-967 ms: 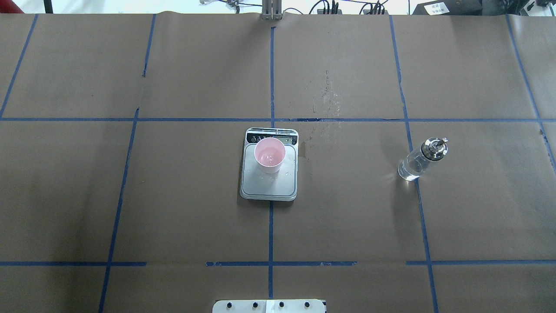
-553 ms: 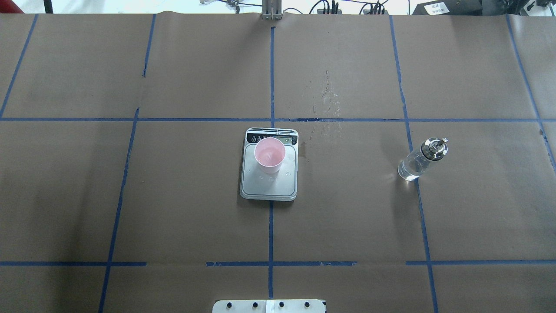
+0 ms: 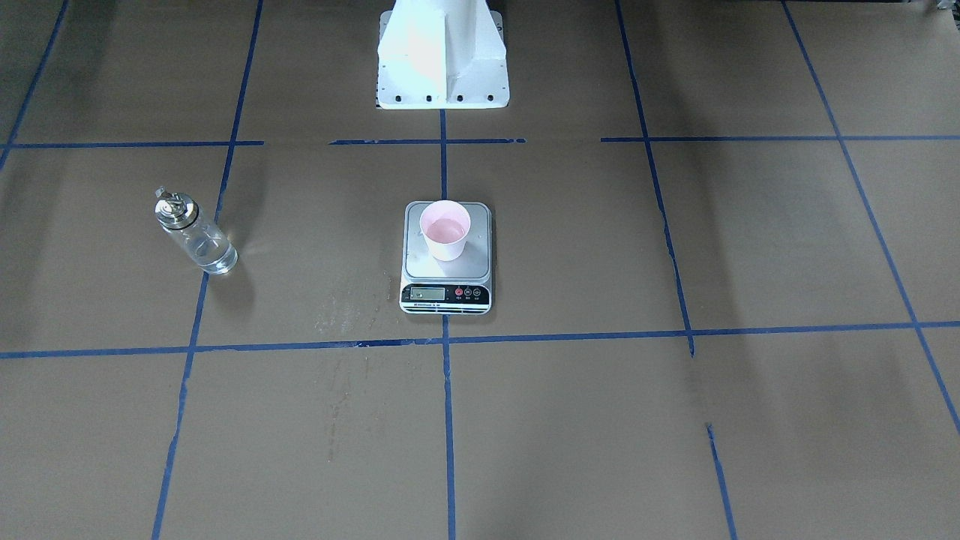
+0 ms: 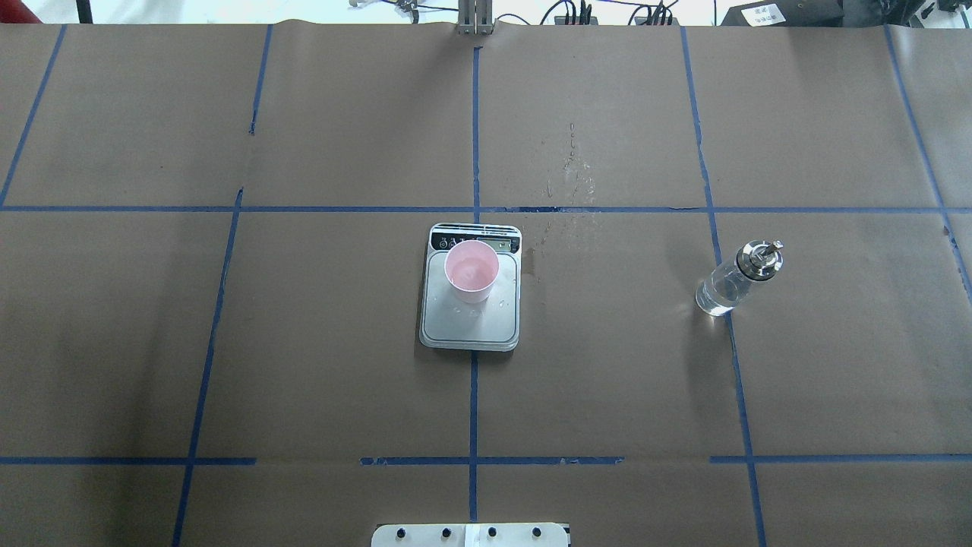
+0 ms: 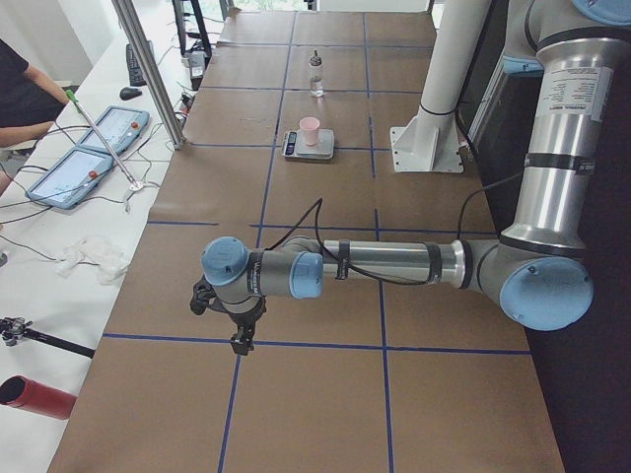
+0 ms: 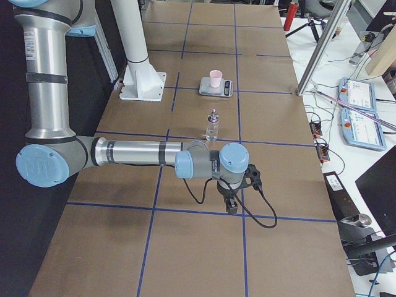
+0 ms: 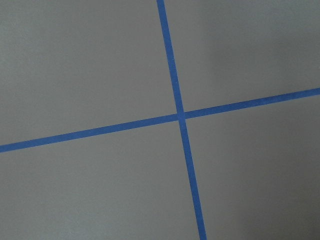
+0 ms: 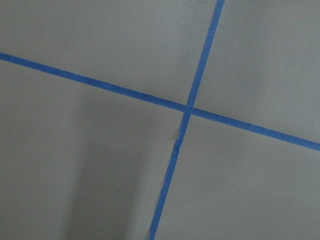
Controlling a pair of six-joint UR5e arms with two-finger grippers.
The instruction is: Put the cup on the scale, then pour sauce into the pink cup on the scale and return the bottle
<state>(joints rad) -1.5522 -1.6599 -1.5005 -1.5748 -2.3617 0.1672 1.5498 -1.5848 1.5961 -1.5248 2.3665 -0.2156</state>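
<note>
Your table (image 4: 304, 342) is papered brown with blue tape lines (image 4: 473, 395). Both arms reach out low over its ends. The left gripper (image 5: 240, 338) and right gripper (image 6: 230, 207) point down near tape crossings, and you cannot tell whether either is parted or closed. The scale (image 4: 471, 327) sits mid-table, with the cup (image 4: 471, 272) upright on its plate. The bottle (image 4: 729, 281) stands well apart on the robot's right, with sauce (image 4: 716, 296) inside.
</note>
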